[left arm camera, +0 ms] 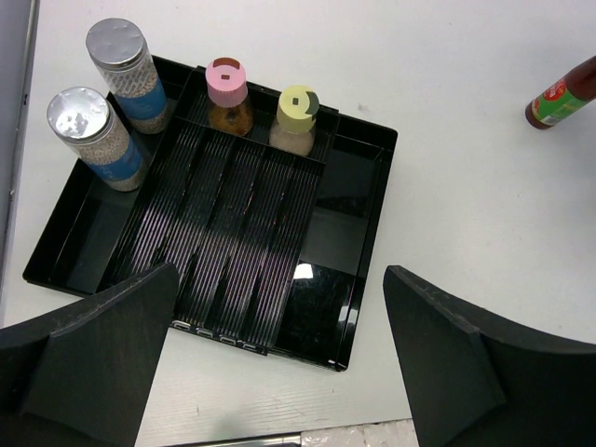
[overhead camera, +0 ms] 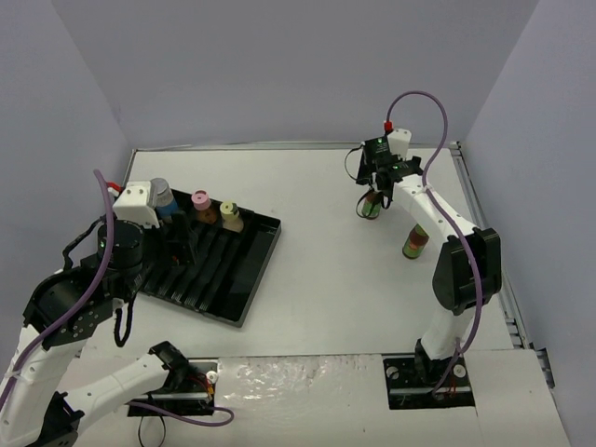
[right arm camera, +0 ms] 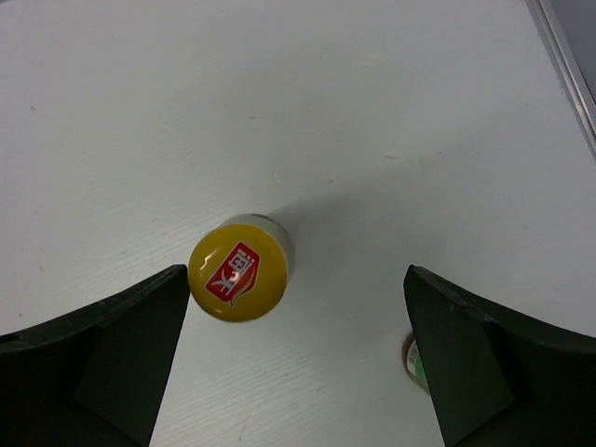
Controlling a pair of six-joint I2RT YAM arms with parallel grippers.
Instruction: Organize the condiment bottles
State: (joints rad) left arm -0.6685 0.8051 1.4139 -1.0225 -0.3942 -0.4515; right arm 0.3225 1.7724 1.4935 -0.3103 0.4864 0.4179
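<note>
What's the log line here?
left gripper open over tray | right gripper open over yellow-lidded bottle | in tray: silver-lidded bottles, pink-capped bottle, pale-yellow-capped bottle | loose: dark bottle

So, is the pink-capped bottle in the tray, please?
In: the pink-capped bottle stands upright inside the black tray, beside the yellow-capped bottle.

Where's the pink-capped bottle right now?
In the left wrist view, the pink-capped bottle stands upright at the far end of the black tray, just left of the pale-yellow-capped bottle and right of a silver-lidded bottle.
</note>
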